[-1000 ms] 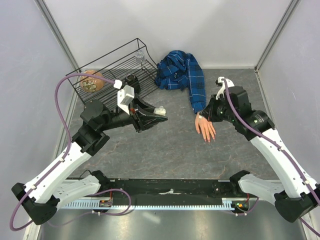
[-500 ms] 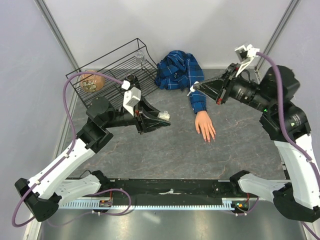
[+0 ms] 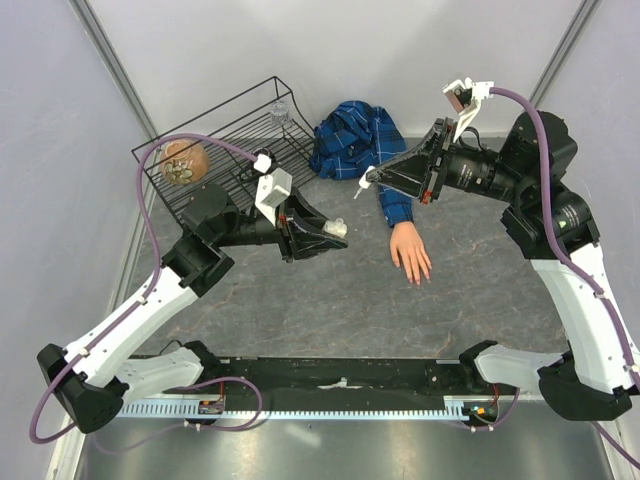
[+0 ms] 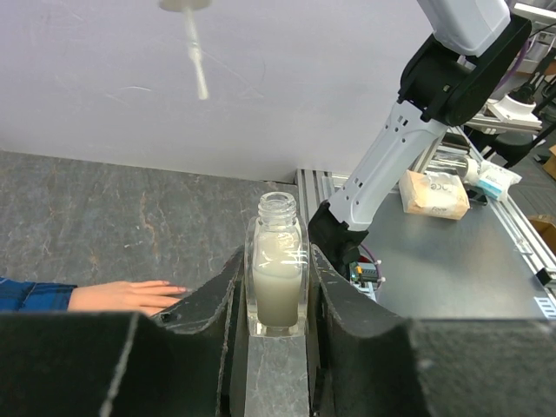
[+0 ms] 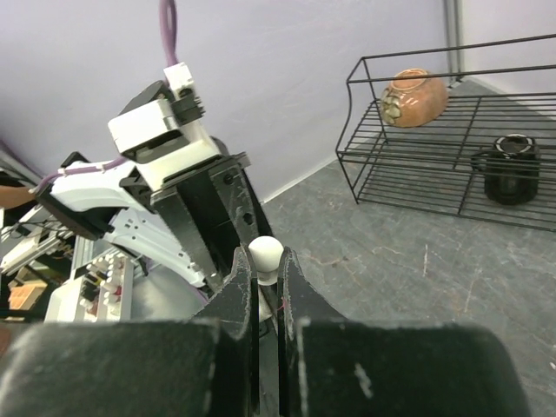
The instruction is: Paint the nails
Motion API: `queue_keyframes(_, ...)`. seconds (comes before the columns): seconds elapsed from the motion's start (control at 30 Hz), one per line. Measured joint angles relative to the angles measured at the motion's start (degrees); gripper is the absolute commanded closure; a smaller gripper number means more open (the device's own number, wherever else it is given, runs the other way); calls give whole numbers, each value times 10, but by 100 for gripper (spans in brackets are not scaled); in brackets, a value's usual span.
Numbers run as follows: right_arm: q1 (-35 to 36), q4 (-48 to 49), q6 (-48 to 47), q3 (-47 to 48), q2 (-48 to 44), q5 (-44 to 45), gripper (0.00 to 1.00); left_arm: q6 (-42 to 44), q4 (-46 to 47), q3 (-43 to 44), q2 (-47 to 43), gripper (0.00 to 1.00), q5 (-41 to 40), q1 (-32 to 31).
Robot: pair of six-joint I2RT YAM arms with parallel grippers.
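Observation:
The mannequin hand (image 3: 410, 254) lies palm down on the grey table, its pinkish nails (image 3: 418, 278) pointing toward the near edge; a blue plaid sleeve (image 3: 392, 170) runs back from it. My left gripper (image 3: 335, 229) is shut on a small clear bottle (image 4: 278, 274), uncapped and half full of milky liquid. My right gripper (image 3: 371, 179) is shut on the bottle's white cap (image 5: 265, 255), raised above the sleeve. The cap's brush (image 4: 196, 54) hangs in the air above and right of the bottle's neck. The hand (image 4: 130, 296) lies right of the bottle.
A black wire rack (image 3: 230, 130) stands at the back left, holding a brown bowl (image 3: 183, 162) and a black cup (image 5: 511, 165). The crumpled blue plaid shirt (image 3: 350, 135) lies at the back centre. Side walls close in on both sides.
My right arm has lifted away from the mannequin hand and swung up and left, carrying the cap and brush toward the bottle. My left arm has shifted the bottle slightly right.

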Motion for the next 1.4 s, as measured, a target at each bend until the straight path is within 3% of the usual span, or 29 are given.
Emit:
queue_keyframes(0.87,40,11,1,-30,-4,-25,100,0,4,27,31,98,-2,0)
queue_keyframes(1.4,49,5,-13,-30,-4,17,100,0,4,29,31,98,-1,0)
